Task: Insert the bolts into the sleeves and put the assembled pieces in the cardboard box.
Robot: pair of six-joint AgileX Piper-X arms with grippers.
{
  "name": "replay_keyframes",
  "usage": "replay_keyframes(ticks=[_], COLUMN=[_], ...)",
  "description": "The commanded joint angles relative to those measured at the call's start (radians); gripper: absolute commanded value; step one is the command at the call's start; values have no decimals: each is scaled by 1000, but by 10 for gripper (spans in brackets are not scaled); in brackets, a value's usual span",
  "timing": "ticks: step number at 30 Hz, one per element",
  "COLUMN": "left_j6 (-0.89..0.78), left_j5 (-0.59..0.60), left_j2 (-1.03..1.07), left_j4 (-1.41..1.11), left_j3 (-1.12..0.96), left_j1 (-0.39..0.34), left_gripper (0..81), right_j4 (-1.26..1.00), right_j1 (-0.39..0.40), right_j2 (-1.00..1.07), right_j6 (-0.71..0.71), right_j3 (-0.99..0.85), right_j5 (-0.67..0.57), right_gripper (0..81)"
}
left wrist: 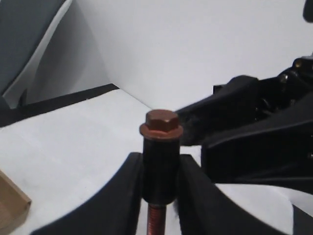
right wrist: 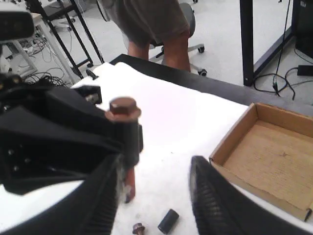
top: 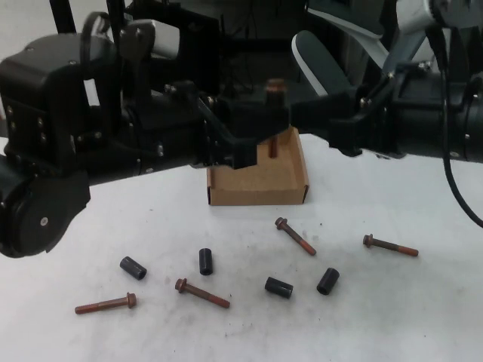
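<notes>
Sleeve (left wrist: pixel 159 169) sits clamped between the left gripper (left wrist: pixel 160 161) fingers, upright, with a bolt (left wrist: pixel 161 123) through it: hex head seated on the sleeve's top rim, threaded shank poking out underneath. So I'd call the insertion done for this piece; the step in hand is getting it into the cardboard box (top: pixel 256 197). From the high view the assembly hangs above the box, with the shank tip showing over the box floor, though I can't judge the height. Next move, as I read it: lower the left arm into the box and open, keeping the head up until release so the bolt doesn't slide out. The right gripper (right wrist: pixel 154 166) is wide open and holds nothing; the assembly sits close beside one of its fingers, contact not clear, so it probably wants to back off first. Remaining on the bench (top: pixel 377 332): four loose bolts (top: pixel 295 236) and four loose sleeves (top: pixel 206 261), scattered in front of the box and all apart from each other. No finished piece is visible lying in the box, so the task looks early.
</notes>
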Motion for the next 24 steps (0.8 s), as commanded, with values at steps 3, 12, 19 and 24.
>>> replay_keyframes(ticks=[3,12,19,24], left_j6=[108,144,219,228], left_j5=[-42,-89,-131,-140], left_j2=[-11,84,256,421], left_j4=[42,51,138,230], left_j3=[-11,-36,-206,-399], left_j1=[28,113,138,138], left_gripper=[8,8,8,8], right_j4=[49,358,593,621], right_j1=[-11,-19,-63,-99], right_j2=[-61,-167,-228,-234], right_j6=[-12,-208,-318,-328], right_j3=[-3,-3,-3,-3], right_j5=[-35,-23,52,59], right_gripper=[426,329,1,0])
